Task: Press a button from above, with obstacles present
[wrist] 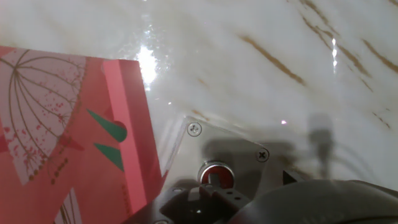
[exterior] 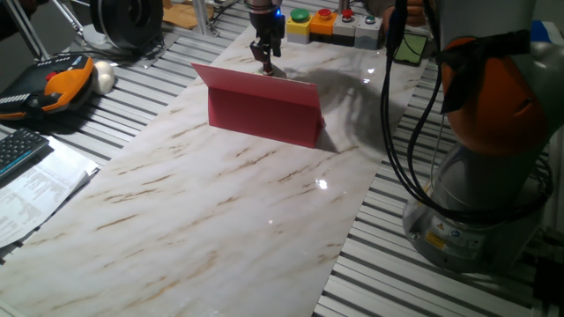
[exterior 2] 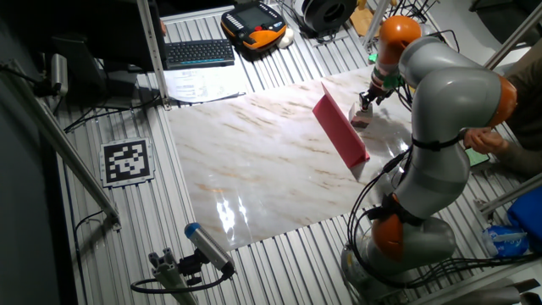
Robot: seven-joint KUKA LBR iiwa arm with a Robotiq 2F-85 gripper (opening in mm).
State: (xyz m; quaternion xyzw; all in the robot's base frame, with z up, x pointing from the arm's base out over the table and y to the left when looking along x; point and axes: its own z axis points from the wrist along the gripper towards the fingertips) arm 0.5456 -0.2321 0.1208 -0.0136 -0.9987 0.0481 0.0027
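Marble tabletop [exterior: 220,194] holds one red panel [exterior: 264,107] and one button [wrist: 215,173]; fingers [exterior: 267,62] grip unclear.

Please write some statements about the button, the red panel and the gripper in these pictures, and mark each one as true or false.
1. The red panel stands upright on the marble table. True.
2. The gripper hangs over the middle of the table, far from the panel. False: it is close behind the panel, above the button.
3. The button has a red cap on a flat base with screws. True.
4. The button lies on the panel's open side, toward the keyboard. False: it lies on the gripper's side.
5. The panel's face toward the hand camera is plain. False: it carries a printed pattern.
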